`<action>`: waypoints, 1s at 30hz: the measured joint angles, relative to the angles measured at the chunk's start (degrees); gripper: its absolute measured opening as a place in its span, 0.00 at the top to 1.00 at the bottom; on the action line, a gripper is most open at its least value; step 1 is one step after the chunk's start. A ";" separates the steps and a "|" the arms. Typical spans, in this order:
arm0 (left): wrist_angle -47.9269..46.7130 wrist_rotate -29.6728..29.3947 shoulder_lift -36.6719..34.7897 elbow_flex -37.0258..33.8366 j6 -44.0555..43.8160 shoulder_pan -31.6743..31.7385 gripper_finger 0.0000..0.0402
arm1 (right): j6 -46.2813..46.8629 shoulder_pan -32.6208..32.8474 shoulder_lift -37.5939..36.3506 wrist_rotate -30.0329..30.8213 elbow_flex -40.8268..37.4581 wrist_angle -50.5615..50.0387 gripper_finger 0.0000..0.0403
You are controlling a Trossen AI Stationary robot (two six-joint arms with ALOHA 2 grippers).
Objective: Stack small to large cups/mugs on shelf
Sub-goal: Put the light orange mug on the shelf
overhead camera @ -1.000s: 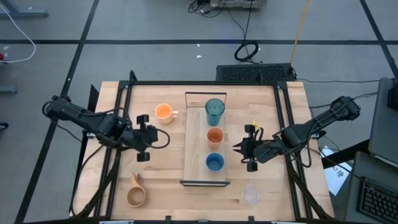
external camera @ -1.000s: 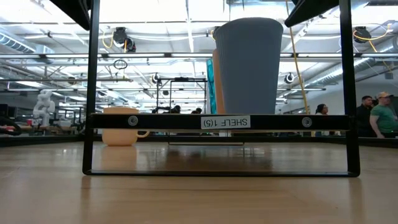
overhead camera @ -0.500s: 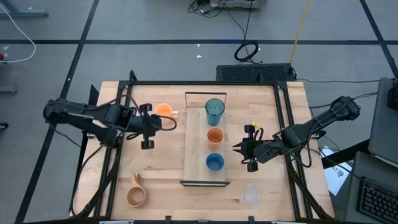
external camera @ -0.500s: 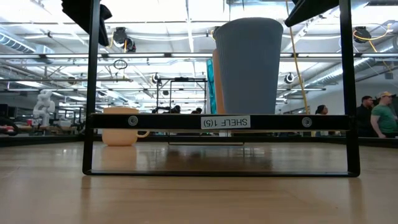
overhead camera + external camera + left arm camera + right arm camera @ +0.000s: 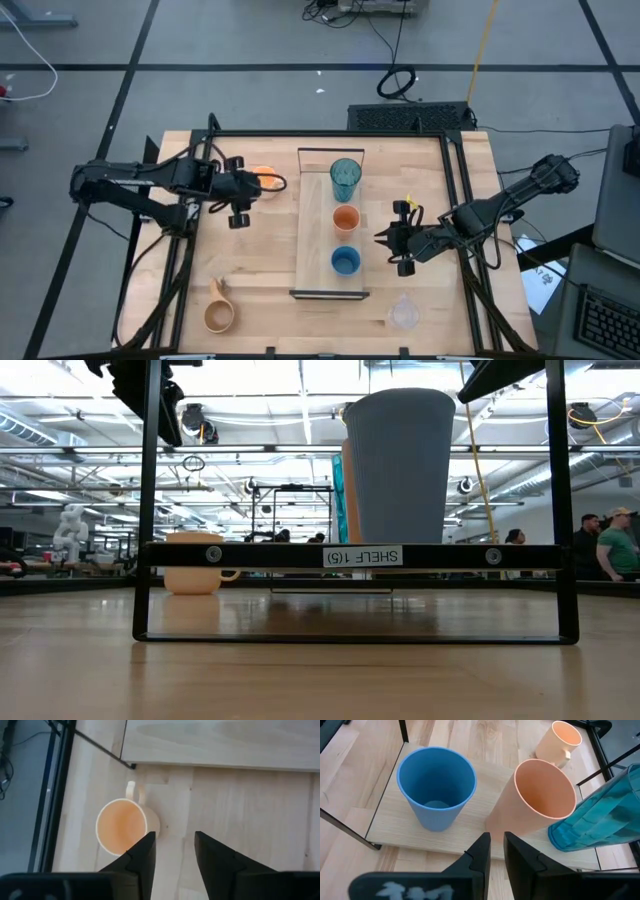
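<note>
On shelf: teal tumbler, small orange cup, blue cup.
Left: orange mug, wooden mug; right: clear cup (all on the table).
Left gripper: fingers apart, empty, above orange mug.
Right gripper: nearly together, empty, beside shelf.

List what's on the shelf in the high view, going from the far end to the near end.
Teal tumbler → orange cup → blue cup, all standing in a row on the shelf.

the shelf front label, mirrored, reads "shelf 1(5)".
</note>
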 joint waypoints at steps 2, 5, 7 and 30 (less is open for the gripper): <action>-0.40 0.02 0.51 -0.01 0.03 1.19 0.66 | 0.00 0.02 0.00 0.00 0.00 0.02 0.90; -1.25 0.04 1.23 -0.10 0.78 2.80 0.66 | -0.15 0.00 0.00 0.00 0.00 -0.01 0.90; -1.09 0.04 2.13 -0.08 2.17 3.53 0.66 | -0.15 0.00 0.00 0.00 0.00 0.06 0.90; 0.74 1.45 15.07 -0.10 13.91 13.60 0.65 | -1.70 0.02 -0.02 0.00 0.00 -0.15 0.90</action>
